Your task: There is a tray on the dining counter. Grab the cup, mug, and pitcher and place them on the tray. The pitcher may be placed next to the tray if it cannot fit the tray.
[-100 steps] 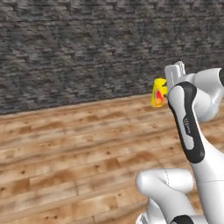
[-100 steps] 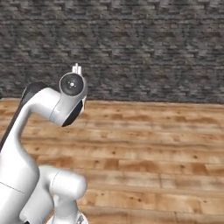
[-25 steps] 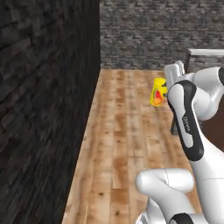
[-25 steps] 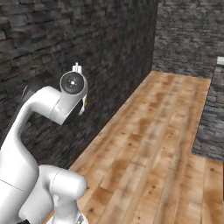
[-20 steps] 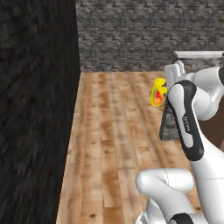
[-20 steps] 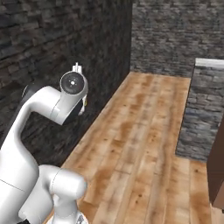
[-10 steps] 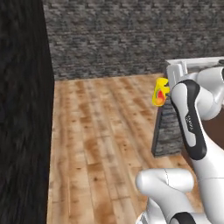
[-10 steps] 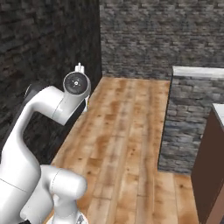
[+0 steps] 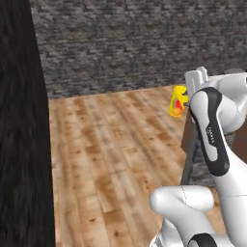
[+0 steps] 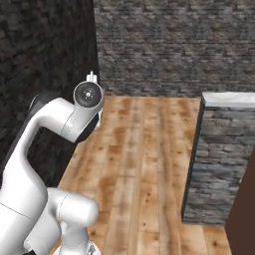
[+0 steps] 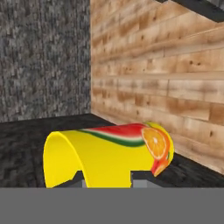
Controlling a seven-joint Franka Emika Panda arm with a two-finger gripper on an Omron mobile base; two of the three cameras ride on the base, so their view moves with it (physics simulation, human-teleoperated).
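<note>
The cup (image 9: 178, 101) is a handleless yellow tumbler with a red-orange fruit mark. It hangs in the air at chest height in the left base view, and my gripper (image 9: 187, 94) is shut on it from the right. In the hand view the cup (image 11: 109, 155) lies sideways across the frame, clamped between the two dark fingertips (image 11: 142, 178), with its open mouth towards the left. The tray, dining counter, mug and pitcher are out of view.
A wooden plank floor (image 10: 139, 149) runs to a grey stone wall (image 9: 125, 43) ahead. A black wall (image 9: 19, 144) stands close on the left. A stone-faced block with a pale top (image 10: 221, 154) rises at the right.
The whole picture has swung as the base turns: the black wall slid left and the stone block came in at the right. The arm and the held cup keep the same pose.
</note>
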